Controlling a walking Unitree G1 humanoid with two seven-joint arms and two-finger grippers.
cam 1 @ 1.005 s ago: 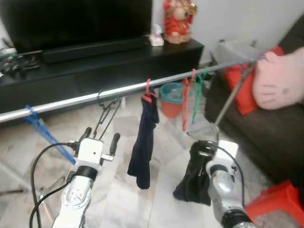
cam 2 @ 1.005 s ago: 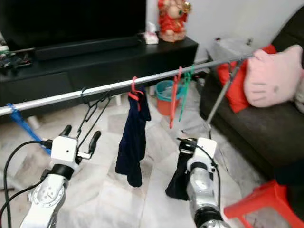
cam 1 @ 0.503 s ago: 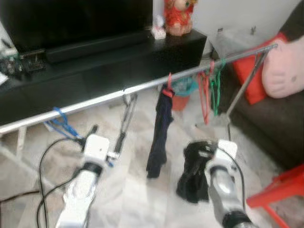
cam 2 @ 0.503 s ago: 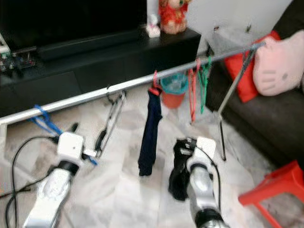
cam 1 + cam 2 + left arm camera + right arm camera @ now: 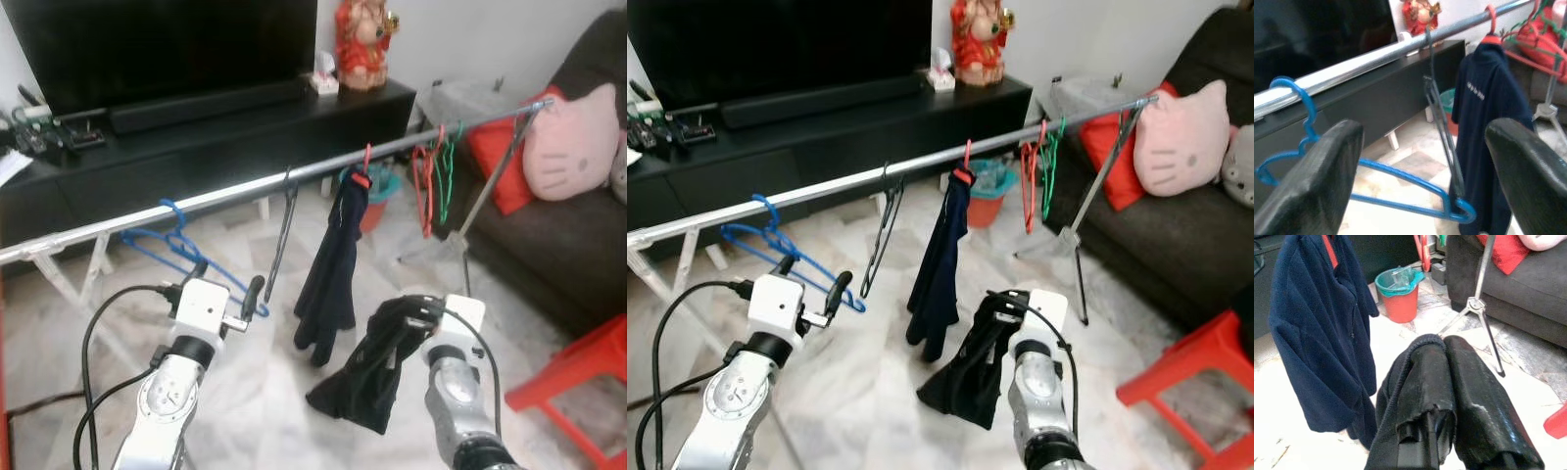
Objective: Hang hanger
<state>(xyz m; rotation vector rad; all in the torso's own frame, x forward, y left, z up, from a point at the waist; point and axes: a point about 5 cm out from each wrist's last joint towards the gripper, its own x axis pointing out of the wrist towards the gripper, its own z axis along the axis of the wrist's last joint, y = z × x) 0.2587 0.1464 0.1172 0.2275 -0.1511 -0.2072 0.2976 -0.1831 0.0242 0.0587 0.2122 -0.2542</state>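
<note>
Black TV stand [image 5: 196, 137] far across, dark sofa [image 5: 1176, 225] at right. The silver rail [image 5: 225, 193] runs left to right in front of them, rising to the far right.

Change: the whole picture has shifted, so the camera has moved. Against the rail, though, the left gripper [image 5: 227, 279] was right under the black hanger [image 5: 281, 235] a second ago. Now it sits nearer and to the left, apart from the hanger, fingers spread wide with nothing between them. The hanger stays on the rail by itself. Judgement: hanger released, the hang looks done, arm backing off.

Navy garment [image 5: 333, 264] hangs on a red hook mid-rail, just right of the black hanger. Right gripper [image 5: 1444, 396] is low and near, fingers closed together inside a dark cloth [image 5: 367, 377] that drapes over them and hangs down.

Blue hanger [image 5: 186, 250] is on the rail to the left, tilted, close to the left gripper. Red and green hangers [image 5: 431, 176] sit far right.

Task thing: the black hanger is thin and dark, seen almost edge-on, slanting down and left from the rail. Its hook is over the rail, probably fully seated, but it is too thin to be sure. It is between the blue hanger and the navy garment.
</note>
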